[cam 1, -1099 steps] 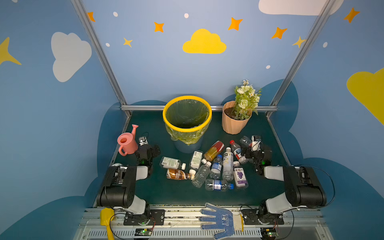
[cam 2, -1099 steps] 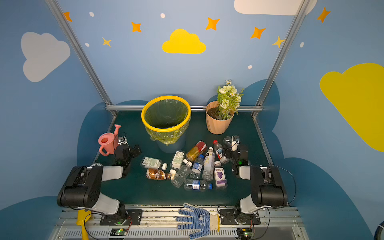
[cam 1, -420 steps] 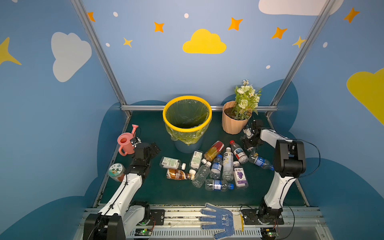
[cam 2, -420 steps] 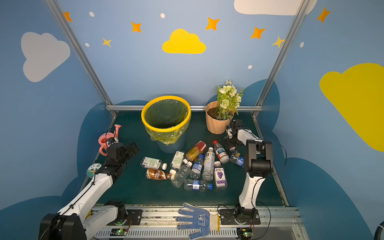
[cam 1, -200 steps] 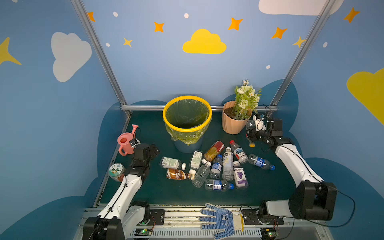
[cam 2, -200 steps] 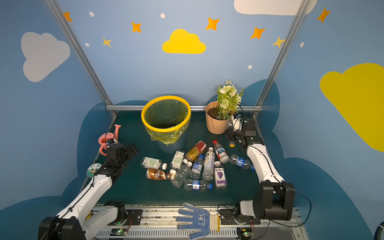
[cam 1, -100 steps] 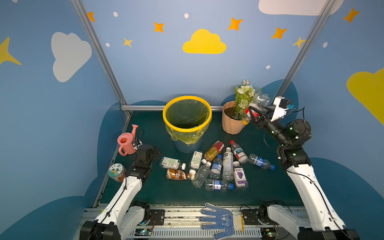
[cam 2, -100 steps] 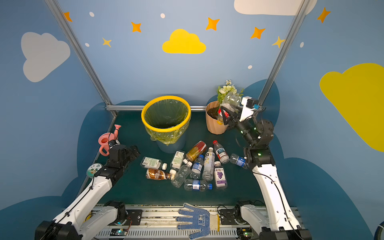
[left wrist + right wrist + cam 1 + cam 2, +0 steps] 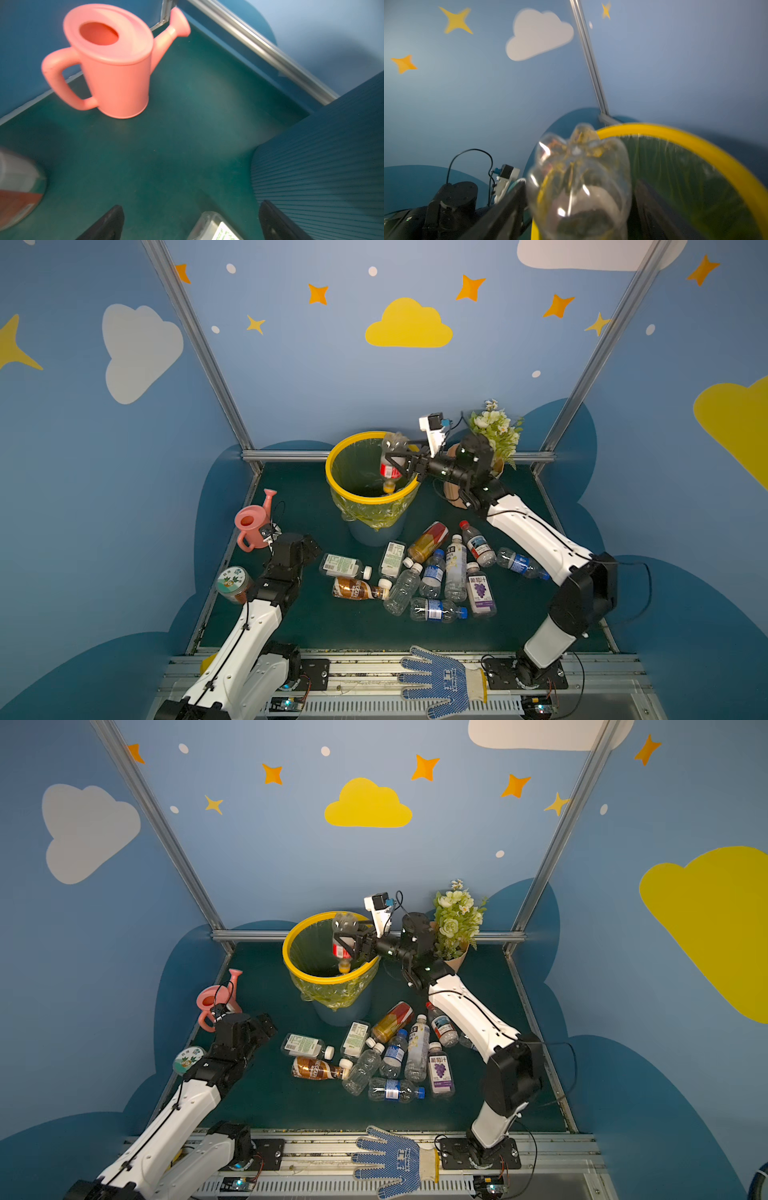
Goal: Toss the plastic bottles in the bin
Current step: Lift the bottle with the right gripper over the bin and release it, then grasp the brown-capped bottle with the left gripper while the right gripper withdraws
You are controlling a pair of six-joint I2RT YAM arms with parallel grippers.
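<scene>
In a top view the right gripper (image 9: pixel 395 464) reaches over the bin (image 9: pixel 329 470) so its clear, red-labelled bottle (image 9: pixel 391 444) can drop inside, cap down; other bottles (image 9: pixel 432 572) lie before the bin. Left wrist: the left gripper (image 9: pixel 191 224) gapes empty beside the bin. Right wrist: jaws spread wide, bottle seemingly loose between them above the bin.
</scene>
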